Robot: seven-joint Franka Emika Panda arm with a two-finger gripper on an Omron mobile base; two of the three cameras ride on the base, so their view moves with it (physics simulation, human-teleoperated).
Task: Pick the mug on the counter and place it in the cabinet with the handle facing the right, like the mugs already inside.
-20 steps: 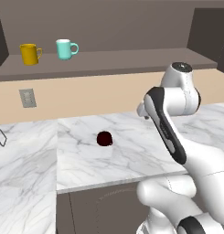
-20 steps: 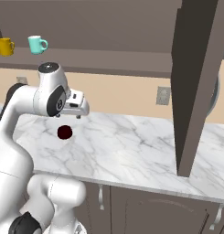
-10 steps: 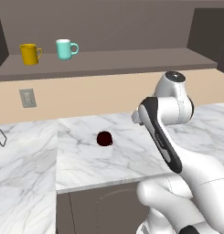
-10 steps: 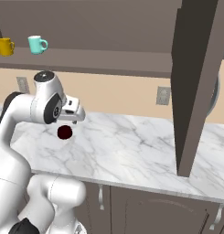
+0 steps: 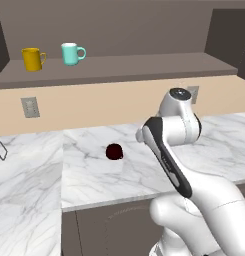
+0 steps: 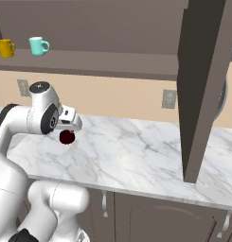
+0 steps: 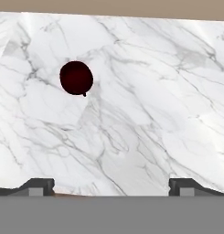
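Simulated kitchen, white marble surface (image 7: 145,91) under an open cabinet (image 5: 119,67); approach stage, nothing gripped.

Jaws (image 7: 111,185) spread to full width and empty, their dark tips at the lower corners of the hand view, looking down on bare marble. Up and left of them in that frame, well apart, the mug (image 7: 76,78): dark maroon, standing free, with what may be the handle (image 7: 84,94) as a faint nub at its lower edge, too small to read its facing. In the left base view, mug at centre left of the frame, arm bent over from lower right. Probably still to come: centring over the mug, descent, closing. On the cabinet shelf at upper left, the yellow mug (image 5: 32,58) and teal mug (image 5: 71,53), handles to the right of the frame, setting the pattern to copy.
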